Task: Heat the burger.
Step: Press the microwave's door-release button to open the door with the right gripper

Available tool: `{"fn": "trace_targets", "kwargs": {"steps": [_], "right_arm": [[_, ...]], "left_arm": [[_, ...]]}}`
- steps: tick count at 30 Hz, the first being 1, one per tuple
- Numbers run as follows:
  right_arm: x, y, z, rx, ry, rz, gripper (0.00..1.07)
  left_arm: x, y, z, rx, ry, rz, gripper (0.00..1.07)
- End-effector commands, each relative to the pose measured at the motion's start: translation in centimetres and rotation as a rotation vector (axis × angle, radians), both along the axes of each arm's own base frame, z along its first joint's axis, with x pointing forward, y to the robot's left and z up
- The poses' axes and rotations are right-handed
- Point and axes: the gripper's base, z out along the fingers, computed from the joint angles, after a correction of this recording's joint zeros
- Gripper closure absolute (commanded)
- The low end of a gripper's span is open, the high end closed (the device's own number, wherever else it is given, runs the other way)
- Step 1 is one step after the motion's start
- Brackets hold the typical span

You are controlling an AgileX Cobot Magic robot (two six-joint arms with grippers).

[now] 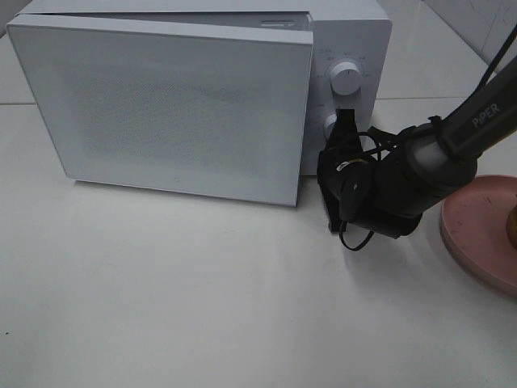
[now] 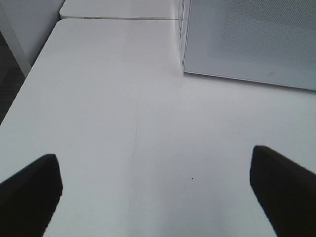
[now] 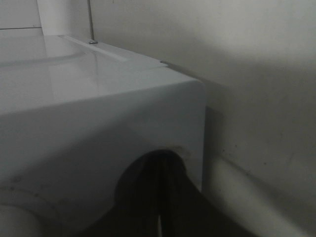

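Where the high camera looks down, the right gripper (image 1: 346,121) has its fingers pressed together, holding nothing; the tips lie just beside the free edge of the microwave door (image 1: 161,105) and in front of the lower knob (image 1: 329,125), which they partly hide; the upper knob (image 1: 346,78) sits just beyond the tips; the door stands slightly ajar from the body of the microwave (image 1: 355,32); back past the wrist, well apart from the fingers, the pink plate (image 1: 477,234) is cut off by the frame edge; of the burger (image 1: 514,226) only a brown sliver shows at that edge, over the plate; the left arm is out of this view.

Left wrist view: the left gripper (image 2: 158,195) is spread wide and holds nothing; each dark finger (image 2: 29,192) is cut off by the frame; bare white table (image 2: 123,98) lies between and ahead of the fingers; a corner of the microwave door lies well ahead of them.

Right wrist view: the fingers (image 3: 143,197) are closed on each other and form a dim, dark mass; a rounded white edge of the microwave lies just ahead of them; whether the tips touch it cannot be told.
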Motion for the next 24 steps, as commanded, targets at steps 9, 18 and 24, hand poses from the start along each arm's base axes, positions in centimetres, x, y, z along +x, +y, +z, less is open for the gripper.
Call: {"fn": "trace_targets", "kwargs": {"steps": [9,18,24], "right_arm": [[3.3,-0.2,4.1,-0.034,-0.296,-0.027,1.07],[3.1,0.0,3.8,-0.028,-0.257,-0.005,1.07],[2.3,0.3,3.9,-0.020,-0.219,0.018,1.07]], "left_arm": [[-0.2,0.0,0.0,-0.002,-0.032,-0.002,0.09],[-0.2,0.0,0.0,-0.002,-0.032,-0.002,0.09],[-0.2,0.0,0.0,-0.002,-0.032,-0.002,0.09]]}}
